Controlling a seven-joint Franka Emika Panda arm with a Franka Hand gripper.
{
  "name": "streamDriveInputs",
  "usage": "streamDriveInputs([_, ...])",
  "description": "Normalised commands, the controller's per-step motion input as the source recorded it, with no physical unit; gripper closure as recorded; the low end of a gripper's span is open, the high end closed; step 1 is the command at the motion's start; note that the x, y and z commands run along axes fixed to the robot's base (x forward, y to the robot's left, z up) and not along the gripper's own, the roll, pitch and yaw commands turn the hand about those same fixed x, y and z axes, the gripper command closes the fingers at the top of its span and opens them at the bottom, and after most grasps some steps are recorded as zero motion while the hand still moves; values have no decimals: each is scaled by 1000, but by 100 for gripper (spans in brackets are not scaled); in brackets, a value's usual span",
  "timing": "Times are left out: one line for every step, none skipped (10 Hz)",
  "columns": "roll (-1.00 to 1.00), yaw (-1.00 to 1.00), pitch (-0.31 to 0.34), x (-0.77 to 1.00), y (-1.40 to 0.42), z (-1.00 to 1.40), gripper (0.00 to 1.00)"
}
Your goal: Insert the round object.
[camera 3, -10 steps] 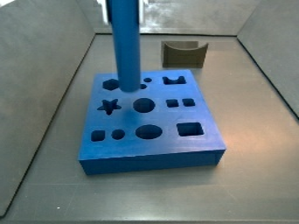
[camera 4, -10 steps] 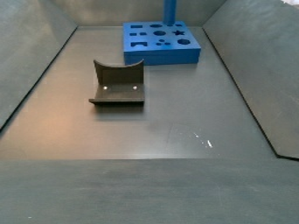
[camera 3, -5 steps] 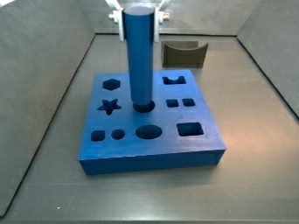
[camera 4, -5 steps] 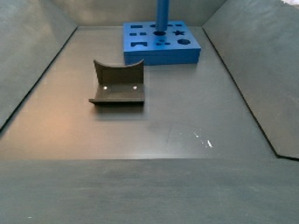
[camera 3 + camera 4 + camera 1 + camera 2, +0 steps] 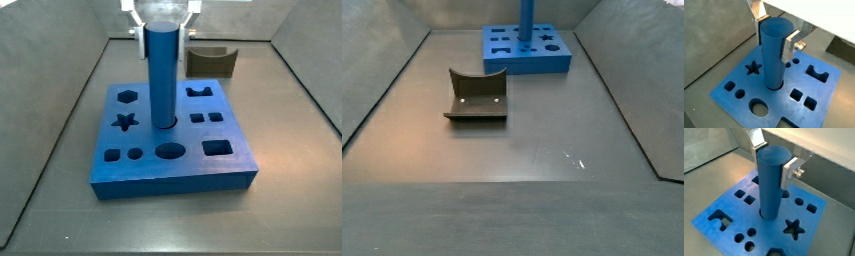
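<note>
The round object is a tall smooth blue cylinder (image 5: 163, 75). It stands upright with its lower end in the round hole at the middle of the flat blue block (image 5: 174, 182). It shows in both wrist views (image 5: 774, 55) (image 5: 772, 178) and at the far end of a side view (image 5: 527, 20). My gripper (image 5: 163, 35) is shut on the cylinder's top. Its silver fingers press on both sides, as seen in both wrist views (image 5: 772, 52) (image 5: 771, 173). The block's other shaped holes are empty.
A small dark olive block with a curved notch (image 5: 211, 60) stands behind the blue block. In a side view it lies nearer the middle of the floor (image 5: 476, 97). Grey walls slope up around the floor on all sides.
The cylinder moved from above the block's back left to the centre round hole, then sank a little deeper into it. The gripper came down with it.
</note>
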Motion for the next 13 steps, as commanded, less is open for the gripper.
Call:
streamDriveInputs([0,-54,0,0,-17,-129,100])
streamDriveInputs([16,-54,0,217,-29,-291,100])
streamDriveInputs([33,-63,0,377,-91,-360,100])
streamDriveInputs([61,-86,33,383,-26,-346,100])
streamDriveInputs([47,-89,11,0,0,-143,100])
streamDriveInputs([66,-66,0,-37,0,-126,100])
streamDriveInputs([111,-163,0,-163,-34,-283,100])
streamDriveInputs([121,-349,0,-191,-106,-417,100])
streamDriveInputs([133,-397,0,-77,-54,-294,100])
streamDriveInputs([81,-491,9,0,-63,-149,100])
streamDriveInputs([51,-629,11,0,-14,-80,100])
streamDriveInputs([0,-534,0,0,0,-91,100])
streamDriveInputs([-1,-357,0,0,0,-203,100])
